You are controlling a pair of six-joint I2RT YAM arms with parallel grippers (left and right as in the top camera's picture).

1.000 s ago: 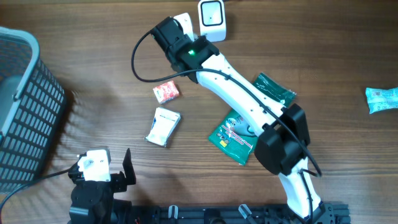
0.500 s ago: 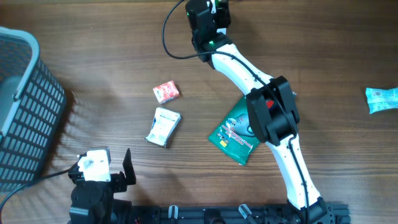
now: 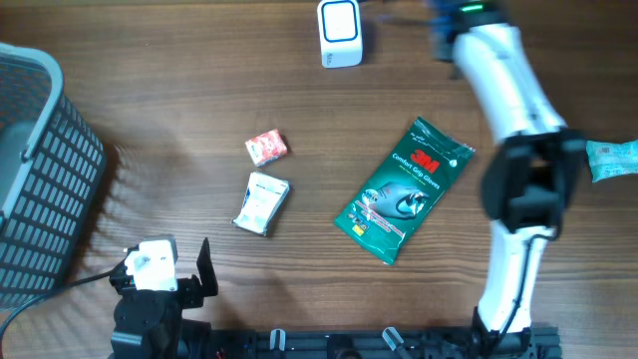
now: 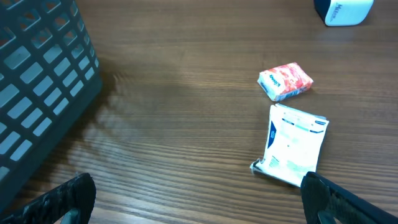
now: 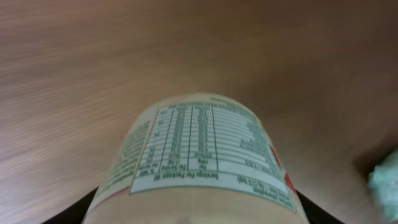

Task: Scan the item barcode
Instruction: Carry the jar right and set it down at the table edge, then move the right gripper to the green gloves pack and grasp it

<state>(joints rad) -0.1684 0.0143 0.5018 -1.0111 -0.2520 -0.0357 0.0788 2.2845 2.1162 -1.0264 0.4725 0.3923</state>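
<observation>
right gripper [image 5: 196, 214] clamped on a labelled container [image 5: 199, 149], nutrition panel facing the wrist camera. overhead it is a blur, apparently right of the white scanner [image 3: 340, 33] at the far edge of the table [image 3: 150, 120]. left gripper [image 4: 199, 202] at the near edge, jaws wide apart.

1. Brown wood-grain surface [image 3: 179, 100], seen from above.
2. At the left edge, a dark mesh basket [image 3: 40, 170].
3. Near the far edge, a white scanner [image 3: 340, 33], standing upright.
4. Left of centre, a small red packet [image 3: 266, 148]; just nearer, not touching, a white packet [image 3: 262, 202].
5. In the middle, a green 3M pouch [image 3: 404, 189], lying flat, set diagonally.
6. At the right edge, a pale teal packet [image 3: 613, 160].
</observation>
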